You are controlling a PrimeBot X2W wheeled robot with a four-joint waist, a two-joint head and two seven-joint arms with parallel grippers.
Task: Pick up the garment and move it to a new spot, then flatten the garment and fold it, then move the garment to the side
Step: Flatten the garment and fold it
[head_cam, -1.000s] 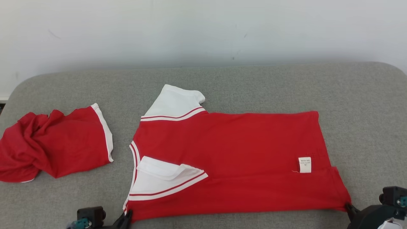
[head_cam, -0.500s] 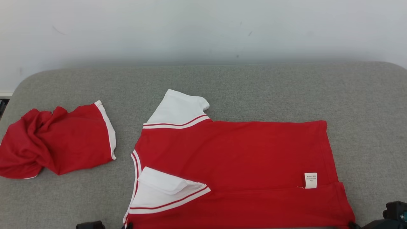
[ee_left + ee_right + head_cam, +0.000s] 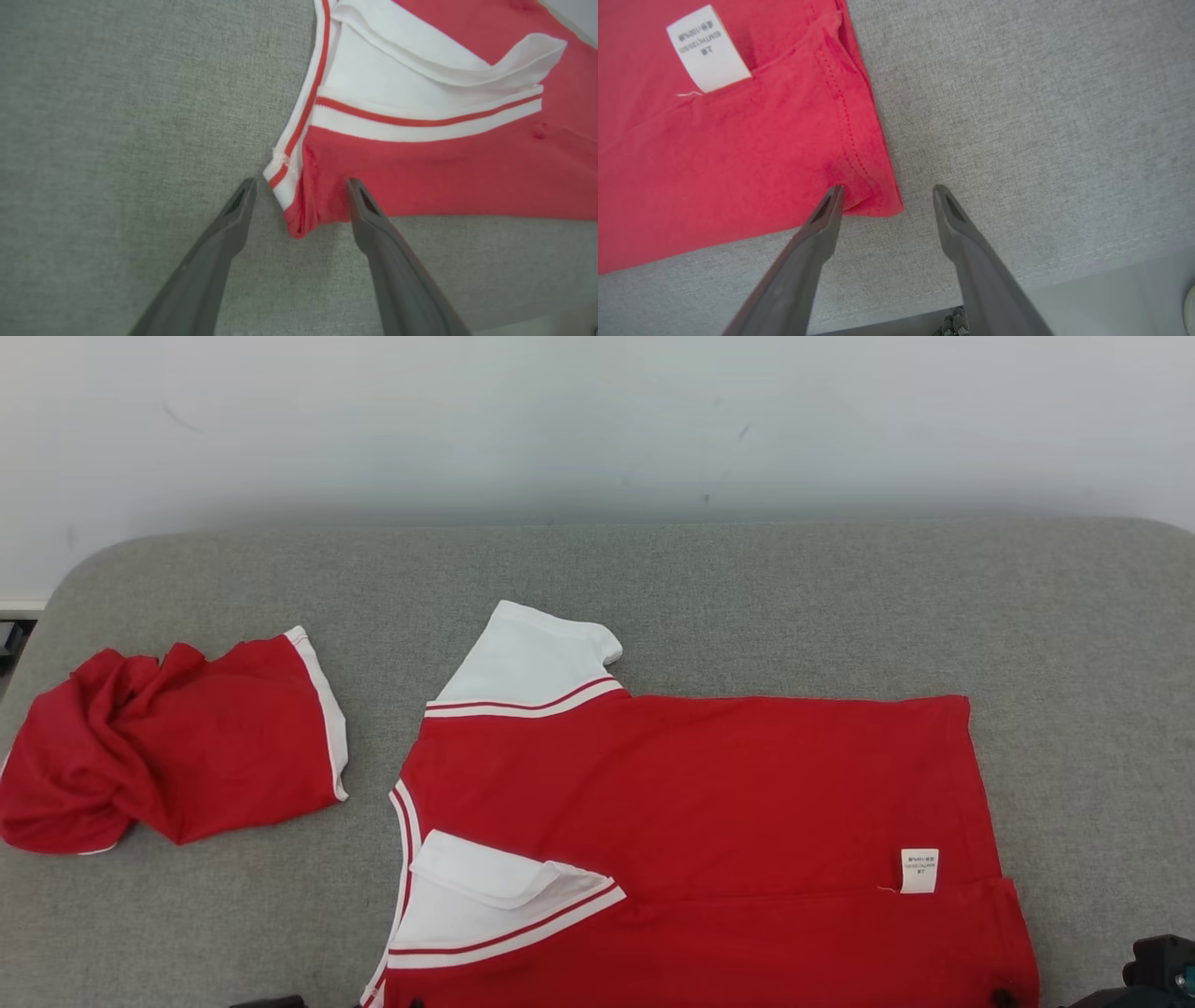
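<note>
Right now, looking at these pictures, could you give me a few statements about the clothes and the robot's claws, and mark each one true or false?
1. The left gripper and the right gripper both stand open, holding nothing. True.
2. The red shirt lies on a wooden table. False: it lies on a grey fabric surface.
3. A white label shows near the shirt's hem. True.
4. The second red garment is neatly folded. False: it lies crumpled, apart from the shirt, to its left.
5. The shirt's sleeves are blue. False: they are white with a red stripe.
</note>
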